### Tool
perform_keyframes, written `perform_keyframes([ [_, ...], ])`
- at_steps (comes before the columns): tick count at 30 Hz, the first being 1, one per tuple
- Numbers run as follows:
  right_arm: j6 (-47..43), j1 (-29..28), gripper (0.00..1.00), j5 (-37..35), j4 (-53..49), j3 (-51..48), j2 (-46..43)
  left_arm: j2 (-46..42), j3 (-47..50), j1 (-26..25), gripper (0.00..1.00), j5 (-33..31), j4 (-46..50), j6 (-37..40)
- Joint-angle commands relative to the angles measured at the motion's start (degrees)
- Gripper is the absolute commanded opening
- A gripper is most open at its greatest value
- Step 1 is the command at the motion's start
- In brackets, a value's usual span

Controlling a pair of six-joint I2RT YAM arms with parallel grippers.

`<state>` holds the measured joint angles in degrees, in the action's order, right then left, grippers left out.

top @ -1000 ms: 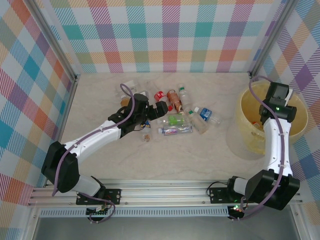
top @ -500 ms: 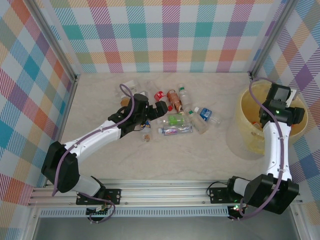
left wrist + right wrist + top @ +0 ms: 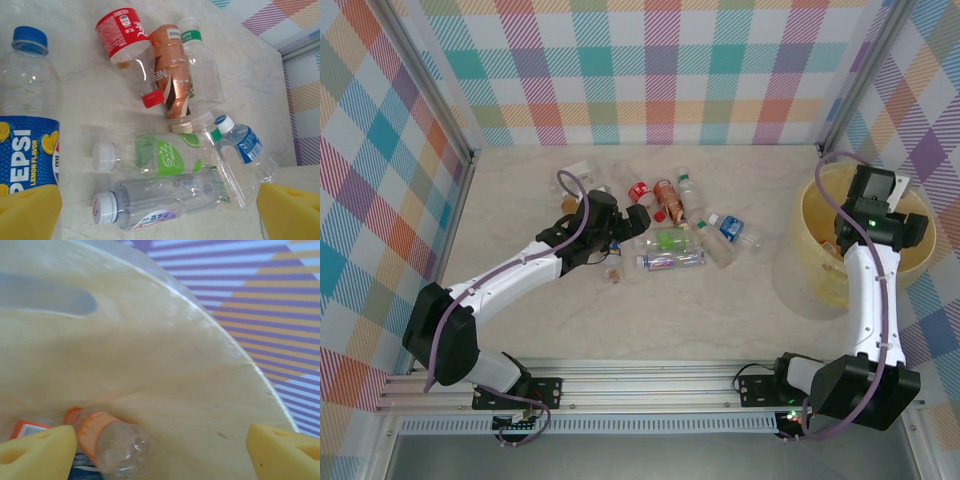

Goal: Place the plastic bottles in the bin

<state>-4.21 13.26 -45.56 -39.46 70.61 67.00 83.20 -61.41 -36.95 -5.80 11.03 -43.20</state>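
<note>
Left wrist view: your left gripper (image 3: 160,214) gapes empty over clear plastic bottles (image 3: 165,157) mid-frame on the pale counter (image 3: 75,100). Probably light, slick, crushable, so pinch one across its belly. Your right gripper (image 3: 160,450), spread empty, hangs over the round pale-yellow plastic bin (image 3: 150,365).

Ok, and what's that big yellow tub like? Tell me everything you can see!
The bin is a big round tub of smooth, pale yellow plastic. It stands upright on the right side of the table, apart from the pile of bottles. A long slot handle is cut just under its rim. Inside lies at least one clear bottle with an orange cap. The right claw hangs open over the inside, and I can't see it touching anything.
</note>
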Motion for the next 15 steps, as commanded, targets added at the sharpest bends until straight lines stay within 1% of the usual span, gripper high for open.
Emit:
perform_keyframes([
  [1, 3.6, -2.5, 0.98, 2.4, -2.6, 3.8, -1.7, -1.8, 1.2, 0.6, 1.0, -2.4, 1.9, -1.2],
  [2, 4.5, -3.5, 1.0, 2.7, -3.1, 4.4, -1.9, -1.9, 1.4, 0.7, 1.0, -2.7, 2.1, -1.3],
  [10, 10.9, -11.7, 1.0, 3.2, -2.7, 7.9, -4.6, -3.7, 3.8, 1.7, 1.0, -4.7, 2.5, -2.4],
  [12, 11.8, -14.0, 1.0, 5.5, -0.7, 7.6, -5.8, -4.5, 5.2, 1.9, 1.0, -4.8, 1.9, -3.2],
  [15, 12.7, -17.3, 1.0, 13.6, 3.3, 6.5, -7.9, -5.7, 7.1, 2.1, 1.0, -5.5, 1.5, -4.3],
])
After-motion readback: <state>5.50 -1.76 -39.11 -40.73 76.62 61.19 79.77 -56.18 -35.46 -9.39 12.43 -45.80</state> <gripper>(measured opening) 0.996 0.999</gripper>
